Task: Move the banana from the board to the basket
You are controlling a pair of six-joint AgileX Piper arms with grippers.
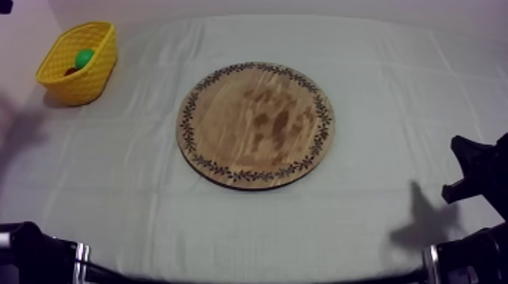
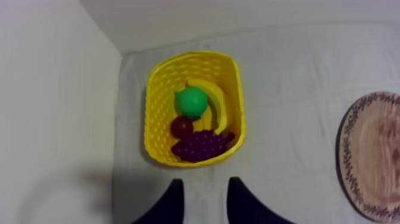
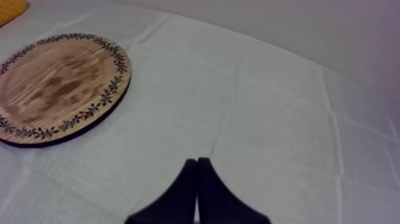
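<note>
The banana [image 2: 216, 102] lies in the yellow basket [image 2: 156, 113], curved along its far side beside a round green object [image 2: 191, 101]. My left gripper [image 2: 205, 199] hangs open above the cloth just in front of the basket, with nothing between its fingers. The round wooden board [image 1: 255, 125] lies bare in the middle of the table. My right gripper [image 3: 197, 189] is shut on nothing, its fingers forming a narrow wedge over the cloth to the right of the board [image 3: 59, 86]. In the top view the basket [image 1: 94, 79] stands at the far left corner.
A small red fruit [image 2: 181, 127] and a bunch of grapes [image 2: 202, 145] also sit in the basket. My right arm [image 1: 480, 170] shows at the table's right edge. A wall rises close behind and left of the basket.
</note>
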